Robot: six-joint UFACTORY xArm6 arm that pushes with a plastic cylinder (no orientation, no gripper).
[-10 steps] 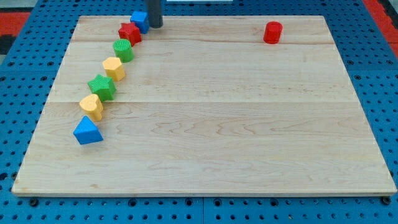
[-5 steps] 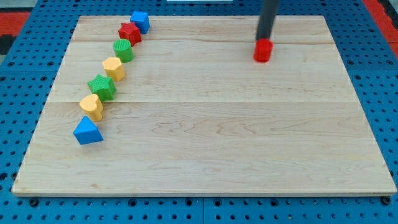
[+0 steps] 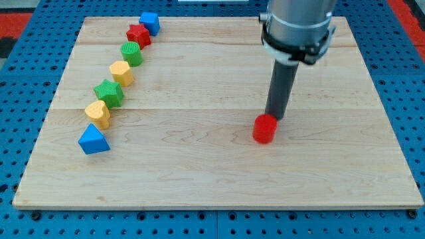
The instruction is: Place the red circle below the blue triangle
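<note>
The red circle block [image 3: 264, 128] sits right of the board's middle. My tip [image 3: 273, 117] touches its upper right side, on the side toward the view's top. The blue triangle [image 3: 93, 139] lies at the view's left, at the lower end of a curved line of blocks, far to the left of the red circle.
The line rises from the blue triangle: a yellow block [image 3: 98, 113], a green star [image 3: 109, 92], a yellow block [image 3: 121, 72], a green circle [image 3: 132, 52], a red block [image 3: 139, 34] and a blue block [image 3: 150, 22]. The wooden board [image 3: 219, 179] rests on a blue pegboard.
My tip crossed from the blue block at the top left to the red circle, then pushed it down and slightly left, from the top right to right of the middle.
</note>
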